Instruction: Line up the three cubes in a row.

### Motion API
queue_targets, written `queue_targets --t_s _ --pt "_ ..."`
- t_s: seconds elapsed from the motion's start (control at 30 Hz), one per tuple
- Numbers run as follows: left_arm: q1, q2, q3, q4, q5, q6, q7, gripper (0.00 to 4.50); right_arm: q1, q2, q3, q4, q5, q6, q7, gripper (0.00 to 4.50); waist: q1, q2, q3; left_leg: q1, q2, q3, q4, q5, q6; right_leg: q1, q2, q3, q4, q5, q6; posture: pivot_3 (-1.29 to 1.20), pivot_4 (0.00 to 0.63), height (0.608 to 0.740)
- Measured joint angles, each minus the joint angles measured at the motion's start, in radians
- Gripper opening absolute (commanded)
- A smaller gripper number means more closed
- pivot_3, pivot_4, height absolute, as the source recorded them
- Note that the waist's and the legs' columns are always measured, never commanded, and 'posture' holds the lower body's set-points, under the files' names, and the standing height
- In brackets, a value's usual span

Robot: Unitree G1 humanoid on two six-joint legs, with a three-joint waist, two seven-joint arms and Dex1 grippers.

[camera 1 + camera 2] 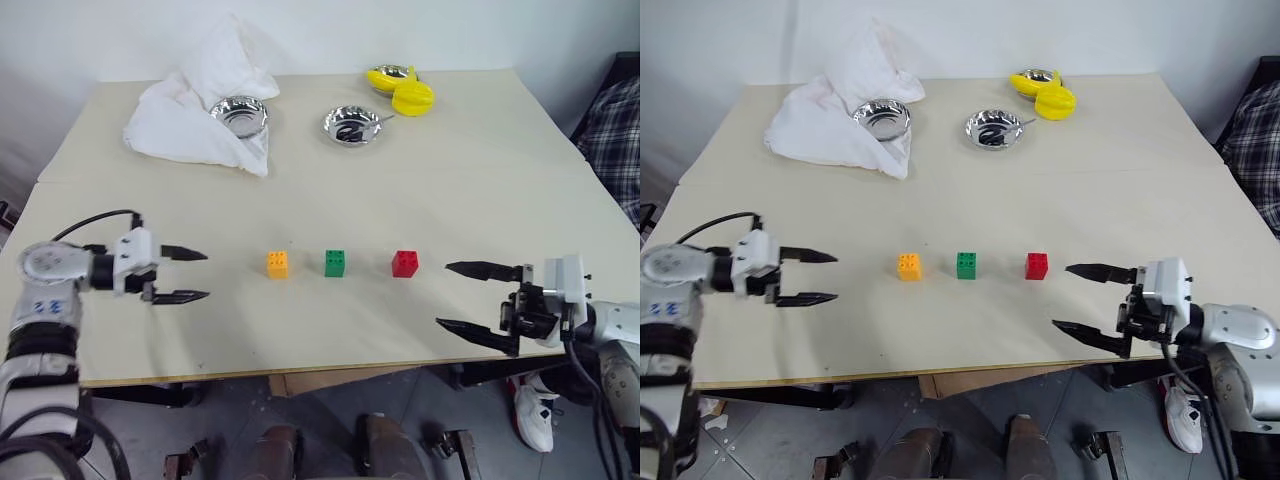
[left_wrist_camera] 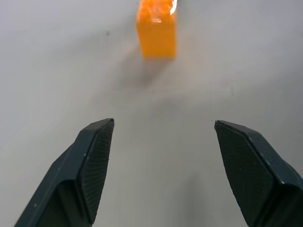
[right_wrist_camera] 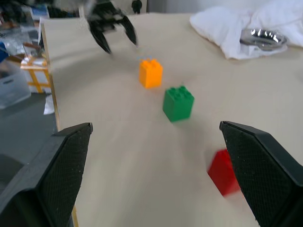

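Three small studded cubes stand in a row near the table's front: orange-yellow [image 1: 277, 264] on the left, green [image 1: 335, 263] in the middle, red [image 1: 405, 263] on the right. My left gripper [image 1: 195, 275] hangs open a short way left of the orange-yellow cube [image 2: 156, 32], nothing between its fingers. My right gripper [image 1: 465, 297] is open to the right of the red cube [image 3: 224, 173], apart from it, and its fingers are empty. From the right wrist the green cube [image 3: 178, 103] and orange-yellow cube [image 3: 150, 73] line up toward the left gripper [image 3: 117, 40].
At the back of the table [image 1: 480, 190] lie a white cloth [image 1: 195, 110] with a steel bowl [image 1: 240, 115] on it, a second steel bowl [image 1: 352, 125] holding a utensil, and bright-yellow plastic pieces [image 1: 405, 92]. A person's shoe [image 1: 535, 410] is on the floor at right.
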Motion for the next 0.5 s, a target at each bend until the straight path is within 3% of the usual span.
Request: queue_targets --t_s 0.1,0.23,0.5 --pt "0.254 0.054 0.118 -0.235 -0.081 0.099 0.028 3.61 -0.05 -0.05 -0.002 0.147 -0.034 -0.053 0.088 4.5 0.0 0.001 0.0 0.0 0.0 0.0 -0.001 0.0 0.001 0.001 0.0 0.001 -0.001 0.0 0.0 0.0 0.15 0.74" --pt "0.629 0.045 0.316 -0.532 -0.16 0.242 0.145 3.61 -0.14 -0.154 -0.007 0.458 -0.112 -0.171 0.216 4.5 0.0 0.003 0.001 0.002 0.001 0.002 -0.002 -0.001 0.001 0.002 0.0 0.003 -0.006 -0.001 -0.001 0.0 0.15 0.74" --pt "0.755 -0.004 0.416 -0.745 -0.204 0.345 0.295 3.61 -0.259 -0.159 0.027 0.686 -0.175 -0.303 0.246 4.5 0.022 0.009 0.001 0.005 0.002 -0.002 -0.002 0.0 -0.002 0.007 0.0 0.003 -0.008 0.0 -0.003 0.0 0.15 0.74"
